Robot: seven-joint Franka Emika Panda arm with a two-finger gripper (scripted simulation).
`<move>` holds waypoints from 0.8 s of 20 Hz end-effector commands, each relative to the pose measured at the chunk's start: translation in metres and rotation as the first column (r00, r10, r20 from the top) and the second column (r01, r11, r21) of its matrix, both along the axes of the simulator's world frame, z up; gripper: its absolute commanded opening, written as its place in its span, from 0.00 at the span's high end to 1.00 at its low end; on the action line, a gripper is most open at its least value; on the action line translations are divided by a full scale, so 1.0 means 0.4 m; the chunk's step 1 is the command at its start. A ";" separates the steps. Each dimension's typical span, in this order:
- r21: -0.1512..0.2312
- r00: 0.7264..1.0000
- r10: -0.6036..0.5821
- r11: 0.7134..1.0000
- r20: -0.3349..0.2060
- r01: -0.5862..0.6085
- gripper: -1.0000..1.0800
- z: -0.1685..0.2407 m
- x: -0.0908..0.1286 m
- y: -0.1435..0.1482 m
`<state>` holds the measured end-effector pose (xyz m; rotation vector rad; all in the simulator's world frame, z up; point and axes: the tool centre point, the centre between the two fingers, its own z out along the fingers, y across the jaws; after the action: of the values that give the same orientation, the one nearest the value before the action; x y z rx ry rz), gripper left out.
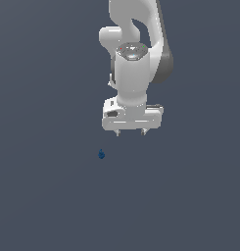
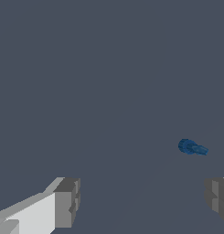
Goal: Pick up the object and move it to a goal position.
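The gripper is held with its fingers spread and empty. The object lies on the floor at about 8 o'clock from it, apart. If lowered without centring, the blob could be nudged aside or missed

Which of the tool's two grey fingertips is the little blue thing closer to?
In the wrist view, the blue object lies nearer the cut-off fingertip; the other fingertip joins a white bar.

Simulated void: featureless grey-blue backdrop
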<state>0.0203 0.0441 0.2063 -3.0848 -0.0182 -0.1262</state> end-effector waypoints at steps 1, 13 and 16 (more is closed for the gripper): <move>0.001 1.000 -0.001 1.000 0.000 0.001 0.04 0.000 0.000 0.000; -0.010 0.998 -0.056 0.998 -0.022 0.056 0.04 -0.075 0.012 -0.089; -0.019 0.995 -0.094 0.995 -0.038 0.094 0.04 -0.128 0.015 -0.152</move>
<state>0.0262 -0.0032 0.1664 -3.1006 0.0971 -0.0839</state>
